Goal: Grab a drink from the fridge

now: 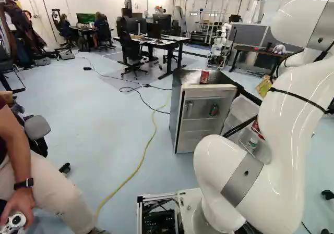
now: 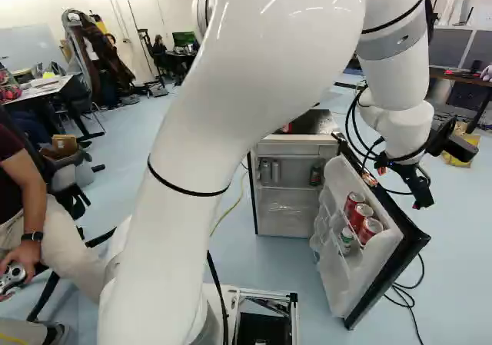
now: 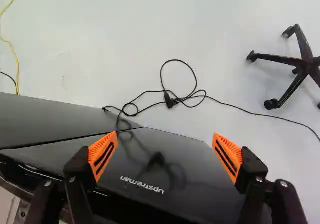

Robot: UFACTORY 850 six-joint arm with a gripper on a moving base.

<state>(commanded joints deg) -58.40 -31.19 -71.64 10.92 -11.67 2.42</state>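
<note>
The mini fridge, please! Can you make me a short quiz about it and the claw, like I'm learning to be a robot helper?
1. True or false: the mini fridge has its door open.
2. What stands on top of it? a) a teapot, b) a red can, c) a pineapple
3. Fill in the missing word, open or shut: the claw is ____.

Key: 1. true; 2. b; 3. open

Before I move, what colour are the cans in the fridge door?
The three cans there are mostly red; the right base view shows them best.
</note>
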